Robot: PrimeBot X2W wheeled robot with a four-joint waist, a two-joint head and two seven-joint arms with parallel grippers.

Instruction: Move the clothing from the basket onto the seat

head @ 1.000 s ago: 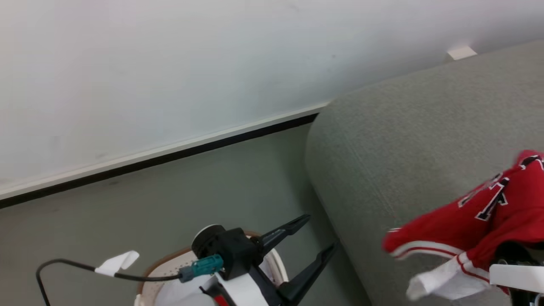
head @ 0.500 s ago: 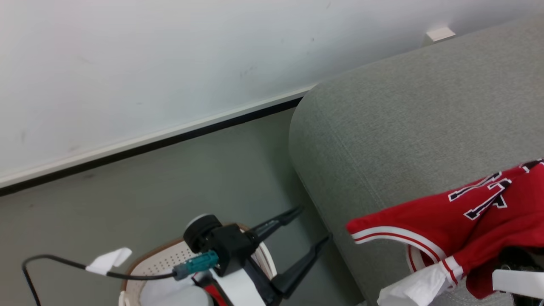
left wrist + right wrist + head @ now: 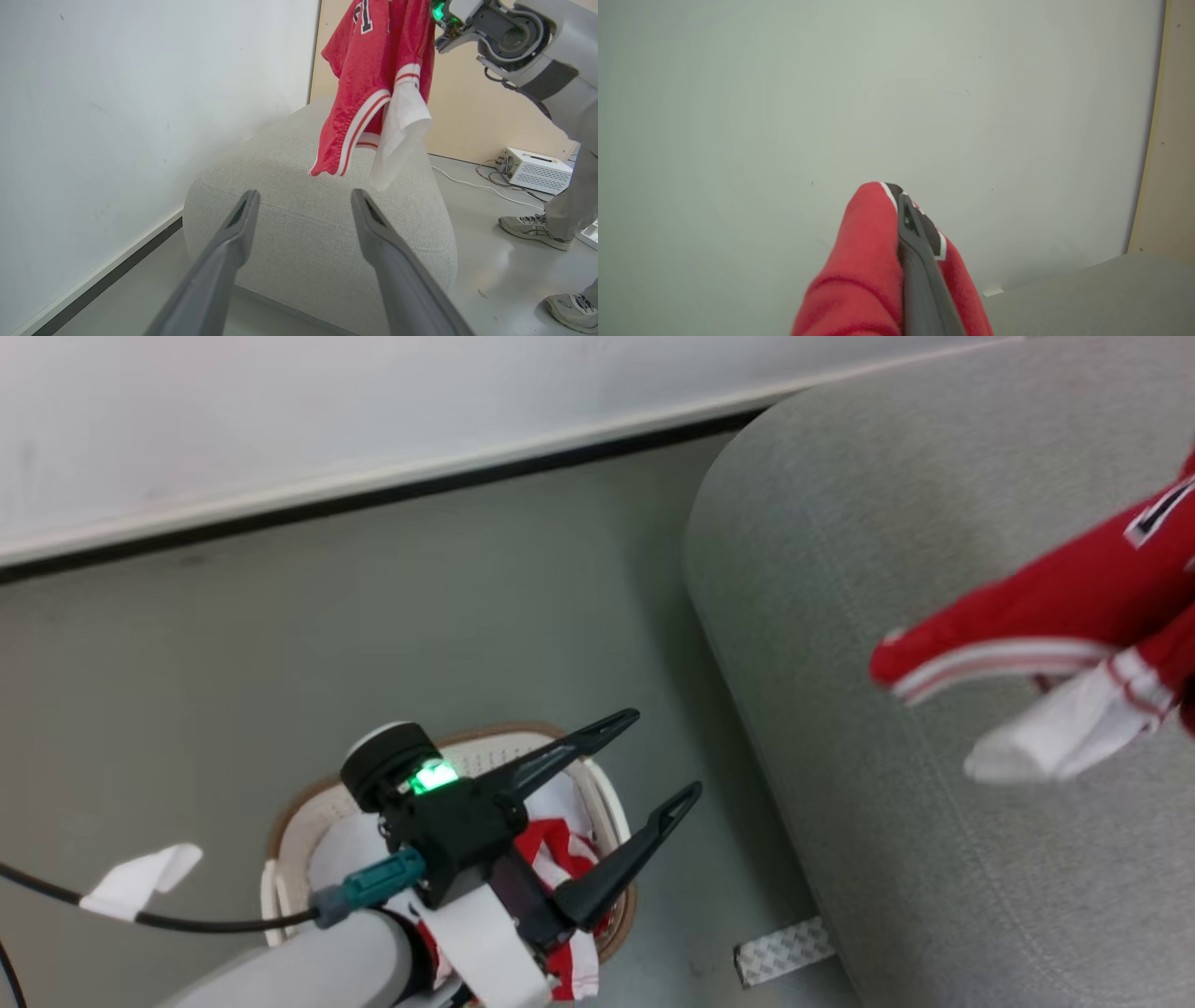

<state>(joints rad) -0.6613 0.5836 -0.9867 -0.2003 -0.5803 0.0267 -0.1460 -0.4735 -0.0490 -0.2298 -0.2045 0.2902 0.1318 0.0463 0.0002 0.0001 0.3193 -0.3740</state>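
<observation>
My right tool (image 3: pixel 906 210) is clamped on a red jersey (image 3: pixel 373 60) over the grey sofa (image 3: pixel 303 224); my left tool (image 3: pixel 665 753) is spread apart above the basket (image 3: pixel 299 793).

In my head view the red jersey (image 3: pixel 1027 616) hangs at 3 o'clock with a white fabric piece (image 3: pixel 1064 737) dangling beside its striped hem, both over the sofa's rounded end; I cannot tell whether the hem touches the cushion. The basket sits on the floor (image 3: pixel 233 653) at 7 o'clock, just beside the sofa, with red-and-white clothing (image 3: pixel 555 849) inside it under my left arm. My left wrist view looks between its two empty fingers (image 3: pixel 224 261) at the sofa, with a person's shoes (image 3: pixel 532 226) on the floor at 4 o'clock.
</observation>
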